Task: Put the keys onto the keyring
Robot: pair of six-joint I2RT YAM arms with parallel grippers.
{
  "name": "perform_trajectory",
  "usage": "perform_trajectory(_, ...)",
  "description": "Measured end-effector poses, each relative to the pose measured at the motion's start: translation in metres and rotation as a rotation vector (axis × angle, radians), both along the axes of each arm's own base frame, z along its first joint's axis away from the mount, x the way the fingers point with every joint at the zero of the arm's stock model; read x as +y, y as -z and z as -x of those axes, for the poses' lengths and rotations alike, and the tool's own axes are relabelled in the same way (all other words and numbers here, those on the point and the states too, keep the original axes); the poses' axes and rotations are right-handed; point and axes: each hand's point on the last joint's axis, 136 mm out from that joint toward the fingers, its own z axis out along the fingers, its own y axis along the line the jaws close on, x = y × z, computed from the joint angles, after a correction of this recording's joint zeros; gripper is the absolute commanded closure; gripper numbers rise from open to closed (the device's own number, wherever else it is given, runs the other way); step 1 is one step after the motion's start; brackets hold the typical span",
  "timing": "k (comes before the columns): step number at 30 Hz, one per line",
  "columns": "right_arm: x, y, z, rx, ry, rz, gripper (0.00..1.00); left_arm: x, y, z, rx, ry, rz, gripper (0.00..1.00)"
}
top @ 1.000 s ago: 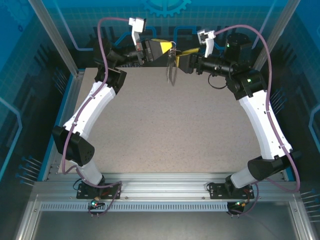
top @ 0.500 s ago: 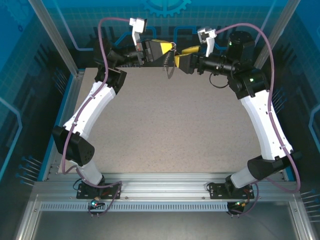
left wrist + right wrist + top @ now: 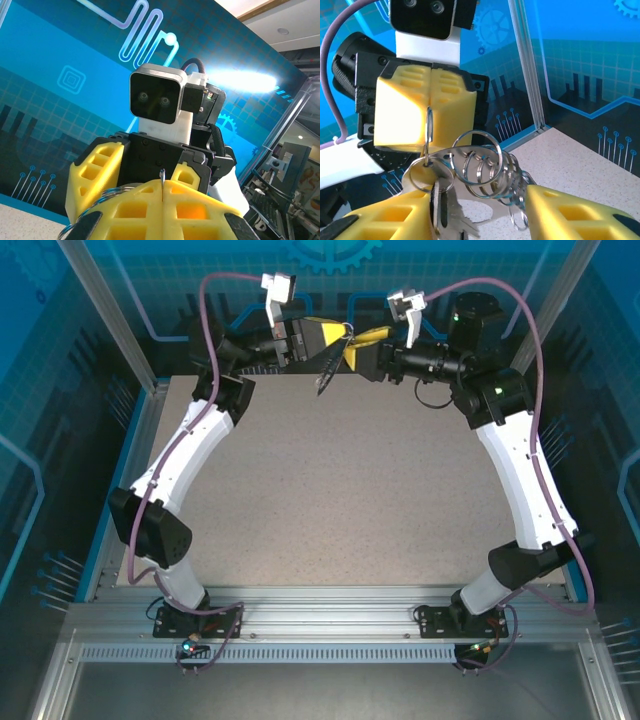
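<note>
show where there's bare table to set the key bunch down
The table between left arm and right arm is all bare, to its near edge. Crowded at the far edge, where both jaws meet at the key bunch.

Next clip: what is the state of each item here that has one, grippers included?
left gripper: shut on the keyring.
keyring: pinched edge-on, carrying the hanging bundle.
keys: dangling below the keyring, off the table.
chain of split rings: hanging beside the keys, bunched together.
right gripper: open, one finger on each side of the bundle; contact unclear.
</note>
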Motion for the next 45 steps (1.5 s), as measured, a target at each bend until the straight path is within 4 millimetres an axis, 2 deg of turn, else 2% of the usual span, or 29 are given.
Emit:
perform_trajectory(8, 0.004, 0.016, 0.001, 0.046, -0.037, 0.007, 0.75, 0.000, -0.005, 0.002, -0.022, 0.009, 0.006, 1.00)
perform_trajectory(11, 0.005, 0.020, 0.000, 0.059, -0.037, 0.009, 0.87, 0.000, -0.005, 0.002, -0.014, 0.012, 0.007, 1.00)
perform_trajectory(16, 0.003, 0.013, 0.008, 0.042, -0.048, 0.003, 1.00, -0.001, -0.003, -0.001, -0.002, 0.013, 0.006, 1.00)
perform_trajectory(22, -0.006, 0.003, 0.014, 0.017, -0.027, -0.007, 1.00, -0.002, -0.002, -0.001, -0.002, 0.017, 0.003, 1.00)
perform_trajectory(33, -0.013, 0.010, 0.012, 0.025, 0.008, 0.018, 1.00, -0.003, 0.000, -0.001, 0.001, 0.019, -0.001, 1.00)
perform_trajectory(45, -0.023, 0.022, 0.001, 0.066, 0.105, 0.094, 1.00, -0.010, 0.026, -0.011, -0.004, -0.030, -0.097, 1.00)
